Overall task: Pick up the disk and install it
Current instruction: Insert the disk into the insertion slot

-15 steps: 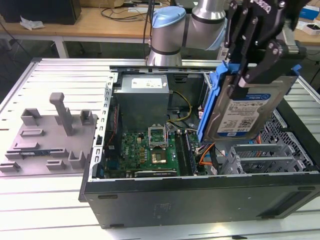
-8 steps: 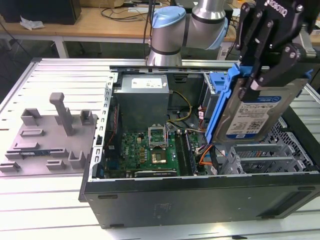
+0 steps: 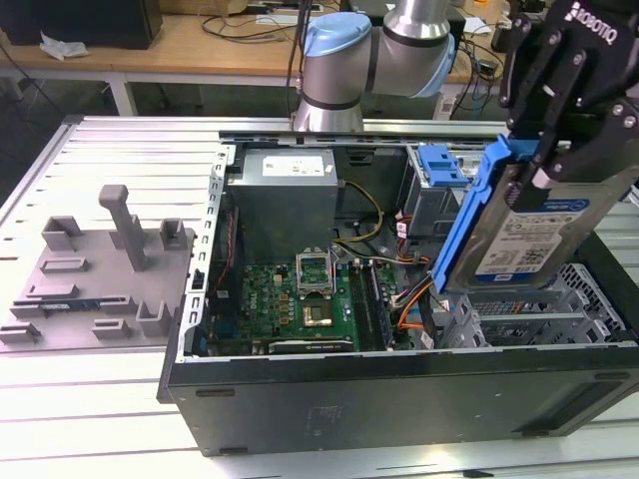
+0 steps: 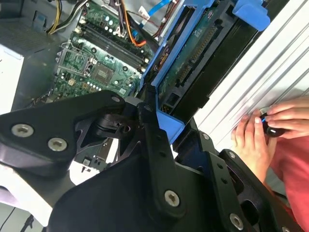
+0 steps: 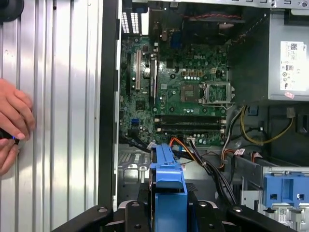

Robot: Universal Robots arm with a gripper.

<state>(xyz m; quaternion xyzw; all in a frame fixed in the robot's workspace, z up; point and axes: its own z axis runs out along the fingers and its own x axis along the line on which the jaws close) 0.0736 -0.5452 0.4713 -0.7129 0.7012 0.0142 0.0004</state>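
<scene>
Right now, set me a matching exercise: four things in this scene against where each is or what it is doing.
Things:
1. disk
2. motherboard
3. grey fixture
4. hands

Places or states:
A. lying flat inside the open case
B. on the table, to the exterior view's left of the case
C. clamped in the gripper above the case
D. pinching a small dark object

Pairs: 1-C, 2-A, 3-B, 4-D

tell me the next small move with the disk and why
Probably shift the disk sideways, over the metal drive cage. The gripper has its jaws shut on it, and it hangs tilted above the open computer case, not yet seated.
</scene>
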